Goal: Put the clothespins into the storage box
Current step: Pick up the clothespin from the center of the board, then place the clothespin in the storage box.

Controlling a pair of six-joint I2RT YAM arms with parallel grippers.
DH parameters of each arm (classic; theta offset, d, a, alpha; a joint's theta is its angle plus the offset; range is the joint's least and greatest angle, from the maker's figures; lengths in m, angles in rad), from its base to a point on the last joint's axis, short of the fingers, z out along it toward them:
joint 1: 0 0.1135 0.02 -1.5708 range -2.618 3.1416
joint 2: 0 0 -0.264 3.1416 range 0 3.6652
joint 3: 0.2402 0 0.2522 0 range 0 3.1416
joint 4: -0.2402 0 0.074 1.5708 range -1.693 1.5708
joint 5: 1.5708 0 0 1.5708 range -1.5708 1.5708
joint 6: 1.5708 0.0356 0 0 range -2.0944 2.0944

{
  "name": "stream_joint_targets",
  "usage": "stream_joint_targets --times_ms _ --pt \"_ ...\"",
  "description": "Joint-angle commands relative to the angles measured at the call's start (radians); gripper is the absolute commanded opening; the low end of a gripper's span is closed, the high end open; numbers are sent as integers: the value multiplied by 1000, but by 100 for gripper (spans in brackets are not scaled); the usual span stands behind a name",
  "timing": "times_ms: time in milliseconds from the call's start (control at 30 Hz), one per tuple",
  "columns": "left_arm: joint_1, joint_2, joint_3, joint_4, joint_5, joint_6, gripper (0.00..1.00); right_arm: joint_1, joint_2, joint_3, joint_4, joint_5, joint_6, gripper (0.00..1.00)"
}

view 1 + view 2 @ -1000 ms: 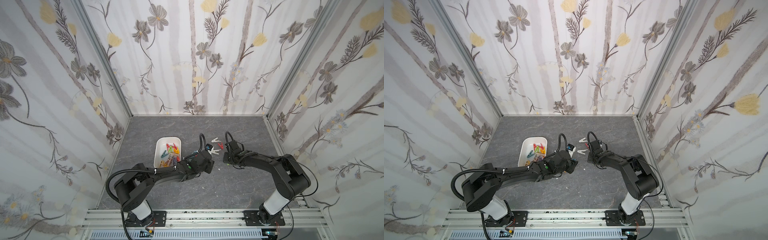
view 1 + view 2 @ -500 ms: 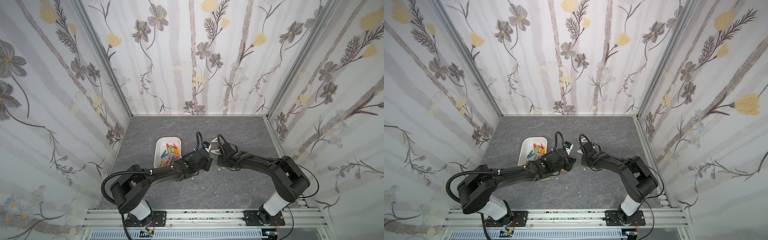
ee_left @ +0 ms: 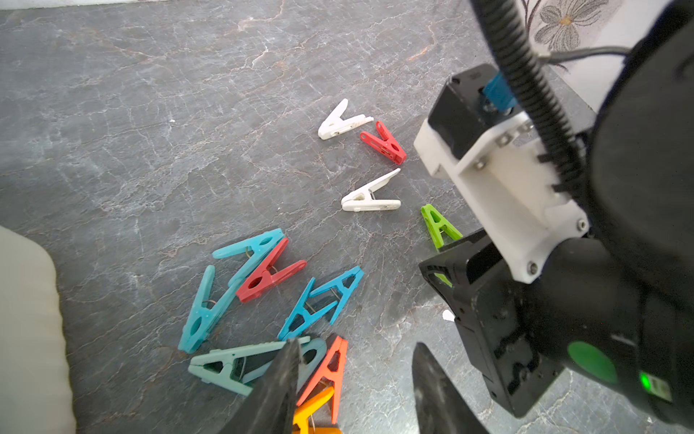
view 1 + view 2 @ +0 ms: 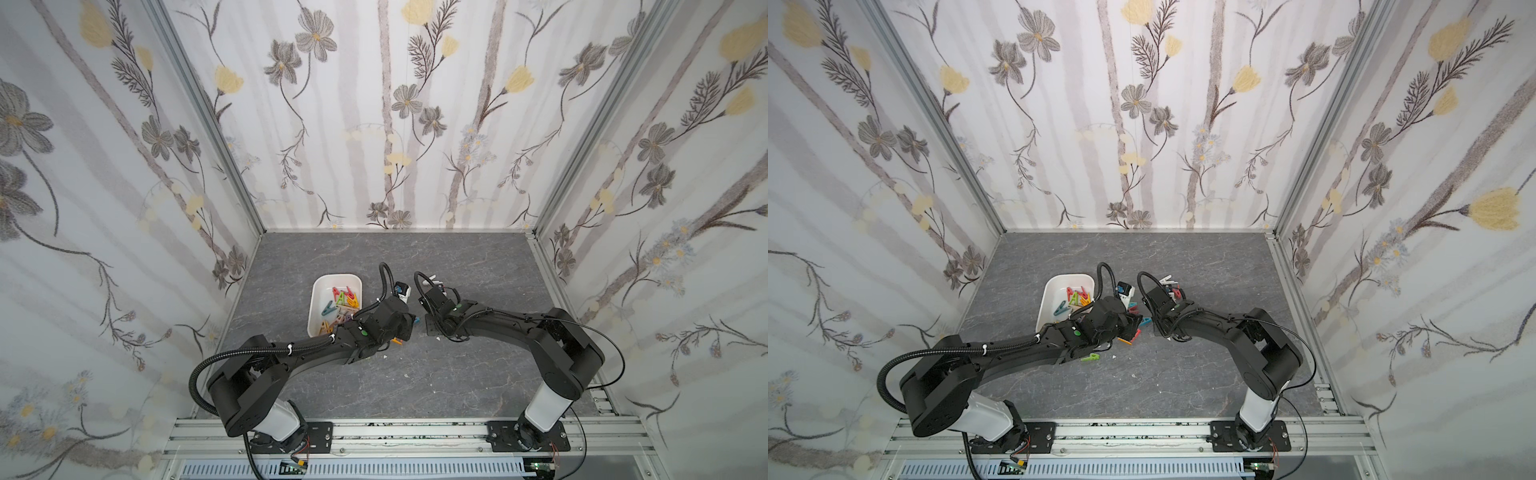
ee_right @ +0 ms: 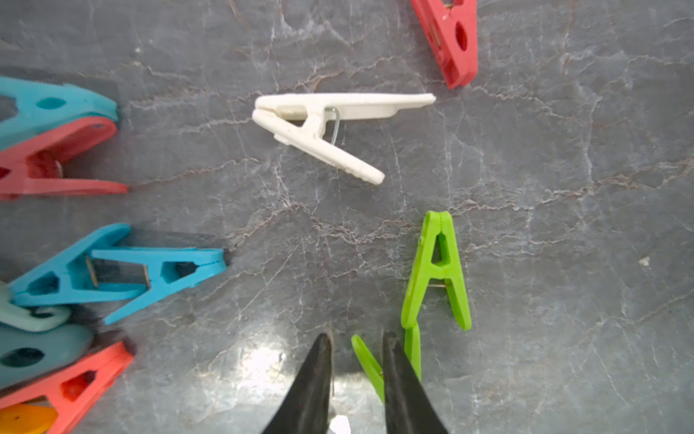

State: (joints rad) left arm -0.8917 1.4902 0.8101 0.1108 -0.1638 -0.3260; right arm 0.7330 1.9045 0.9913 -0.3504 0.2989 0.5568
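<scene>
Right gripper slid toward 9 o'clock, jaws narrowly parted astride green clothespin, grip unclear; left gripper open over clothespins 3 o'clock of storage box.

The storage box sits on the table left of the middle, with clothespins heaped inside it. Just right of the box, loose clothespins lie scattered on the table, several overlapping, a few apart farther back. The left arm and right arm lean in over that scatter from either side.
</scene>
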Motion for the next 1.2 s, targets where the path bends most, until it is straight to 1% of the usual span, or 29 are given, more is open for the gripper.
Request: stream_joint_targets --times_ms 0,200,367,500,633,700,733,800,867,967,1067,1167 --pt "9 -18 -14 17 -8 -22 49 1 26 10 11 24 -40 26" --pt "18 -30 -20 15 -8 -25 49 -2 43 11 16 9 -50 16" --pt "35 -47 -26 5 -14 -24 49 2 17 12 5 -7 -44 7" --pt "68 -86 -31 -17 -27 -15 49 20 -32 34 -4 -36 -33 6" --pt "133 -153 -44 -48 -50 -11 49 61 -55 93 -7 -98 -3 6" --pt "178 -197 -47 -78 -72 -20 49 80 -53 134 2 -123 13 6" --pt "208 -225 -50 -96 -86 -26 49 113 -47 161 11 -140 23 6" --pt "268 -287 -52 -133 -118 -38 49 140 -18 223 38 -175 41 6" --pt "337 -351 -56 -175 -165 -49 49 164 40 314 75 -224 65 6" --pt "424 -445 -74 -197 -202 -53 49 190 142 470 112 -282 98 6" --pt "465 -517 -92 -208 -235 -44 49 210 232 612 145 -312 117 5" --pt "476 -556 -104 -211 -236 -34 49 212 312 714 154 -346 126 6"
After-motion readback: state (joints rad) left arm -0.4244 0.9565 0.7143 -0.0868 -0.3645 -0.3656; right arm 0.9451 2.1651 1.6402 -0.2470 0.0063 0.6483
